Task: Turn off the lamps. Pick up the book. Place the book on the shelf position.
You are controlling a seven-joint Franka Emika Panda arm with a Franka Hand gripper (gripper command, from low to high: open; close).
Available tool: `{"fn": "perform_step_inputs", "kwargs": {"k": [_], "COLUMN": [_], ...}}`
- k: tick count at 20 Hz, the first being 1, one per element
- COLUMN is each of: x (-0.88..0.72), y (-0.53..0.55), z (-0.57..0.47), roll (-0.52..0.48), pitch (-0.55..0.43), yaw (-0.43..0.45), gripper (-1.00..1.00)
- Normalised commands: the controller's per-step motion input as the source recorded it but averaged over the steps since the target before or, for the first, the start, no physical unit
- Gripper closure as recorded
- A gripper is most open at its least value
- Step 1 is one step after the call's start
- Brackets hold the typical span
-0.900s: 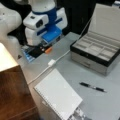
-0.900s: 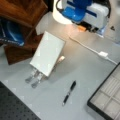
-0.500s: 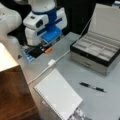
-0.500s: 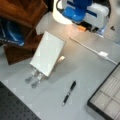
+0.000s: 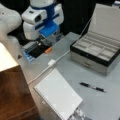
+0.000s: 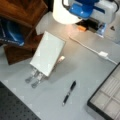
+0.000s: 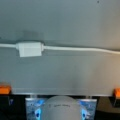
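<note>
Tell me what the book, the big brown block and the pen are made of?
The book looks like paper: matte white cover with a dotted binding along one edge. The block looks like wood, reddish-brown with a streaky grain and a slight sheen. The pen is dark and glossy with a silvery part, probably plastic and metal, though that is hard to be sure of.

The arm [image 5: 41,17] wears smooth, rounded white shells with a bright blue block set into its wrist section, seen in both front views. A dark round spot marks one white housing. Above the gripper [image 5: 41,42], the blue part looks boxy.
</note>
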Motion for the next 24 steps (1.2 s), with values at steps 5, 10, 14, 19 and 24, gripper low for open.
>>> {"fn": "perform_step_inputs", "kwargs": {"k": [5,10,14,19,24], "x": [-0.48,-0.48,-0.56,-0.54,-0.5], "y": [0.34,0.26,0.27,0.23,0.27], "z": [-0.16,-0.18,-0.18,-0.19,-0.22], "roll": [0.117,0.118,0.097,0.07,0.071], "pitch": [-0.153,-0.126,-0.105,-0.125,-0.124], "yaw": [0.029,0.039,-0.029,-0.084,-0.133], "gripper": [-1.0,-1.0,-1.0,-1.0,-1.0]}}
